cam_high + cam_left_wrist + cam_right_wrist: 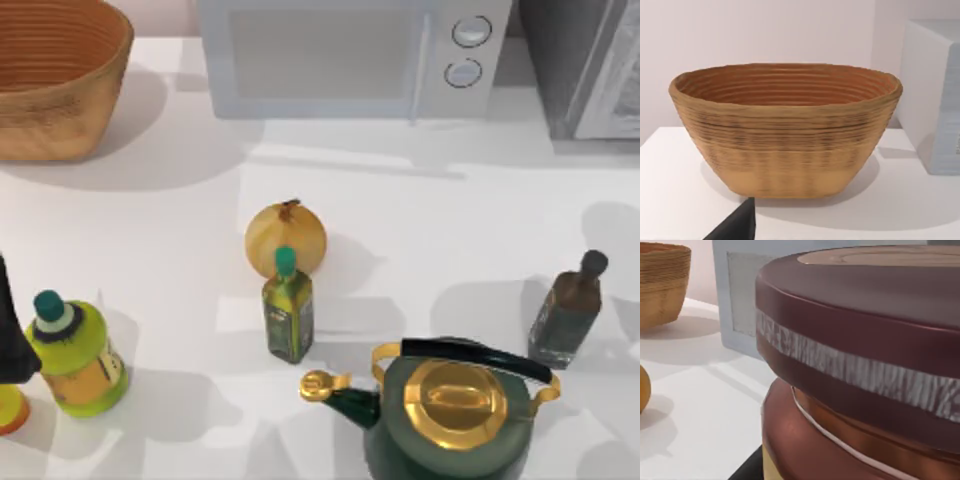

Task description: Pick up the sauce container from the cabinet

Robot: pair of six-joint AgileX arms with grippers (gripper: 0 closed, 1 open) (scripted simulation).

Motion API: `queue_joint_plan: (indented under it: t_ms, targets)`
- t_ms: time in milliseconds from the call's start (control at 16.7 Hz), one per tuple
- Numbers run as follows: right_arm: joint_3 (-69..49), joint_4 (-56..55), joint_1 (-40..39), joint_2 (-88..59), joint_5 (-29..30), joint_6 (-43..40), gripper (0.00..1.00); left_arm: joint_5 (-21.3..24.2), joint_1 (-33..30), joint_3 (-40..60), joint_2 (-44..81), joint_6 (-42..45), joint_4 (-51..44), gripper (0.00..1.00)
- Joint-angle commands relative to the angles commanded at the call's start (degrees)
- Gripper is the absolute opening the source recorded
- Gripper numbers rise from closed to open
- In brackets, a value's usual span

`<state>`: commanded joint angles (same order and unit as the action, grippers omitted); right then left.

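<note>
Looking down from the top view, you see a white counter (150, 300) carrying a woven basket (55, 75) at the far left, a white microwave (350, 55) with two round knobs at the back centre, and the dark grey cabinet (575, 65) with its pale streaked door panel in the far right corner. An onion (286, 238) sits mid-counter, with a small olive-green bottle (288, 312) just in front of it. A dark green kettle (450, 415) with a gold lid stands at the near edge, a slim dark glass bottle (568, 312) lies to its right, and a yellow-green bottle (75, 355) with a teal cap stands near the left. Soft shadows fall across the counter.

Your left arm (12, 335) shows as a dark shape at the left edge of the top view; its wrist camera faces the basket against a pale plain wall, with the microwave's side beyond. You cannot tell how its jaws stand.

In your right wrist view, the sauce container (865, 340) looms very close, its dark maroon lid with a pale textured band above a coppery body. Behind it you see the microwave, the basket and the counter. Whether the right jaws are clamped on it, you cannot tell.
</note>
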<state>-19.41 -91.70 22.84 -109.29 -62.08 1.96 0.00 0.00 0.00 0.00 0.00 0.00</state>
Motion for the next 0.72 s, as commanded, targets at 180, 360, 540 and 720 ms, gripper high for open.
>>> queue_joint_plan:
  t_ms: [180, 360, 540, 720]
  targets:
    - [-1.31, -5.75, 1.49, -6.92, -4.05, 0.13, 0.00, 0.00, 0.00, 0.00, 0.00, 0.00, 0.00, 1.00]
    - [-1.62, -7.01, 1.83, -8.48, -4.98, 0.16, 0.00, 0.00, 0.00, 0.00, 0.00, 0.00, 0.00, 1.00]
    - [-1.40, -6.85, 1.54, -8.38, -4.89, 0.25, 0.00, 0.00, 0.00, 0.00, 0.00, 0.00, 0.00, 1.00]
    - [-2.45, -7.31, 0.67, -9.41, -3.73, 0.09, 0.00, 0.00, 0.00, 0.00, 0.00, 0.00, 0.00, 1.00]
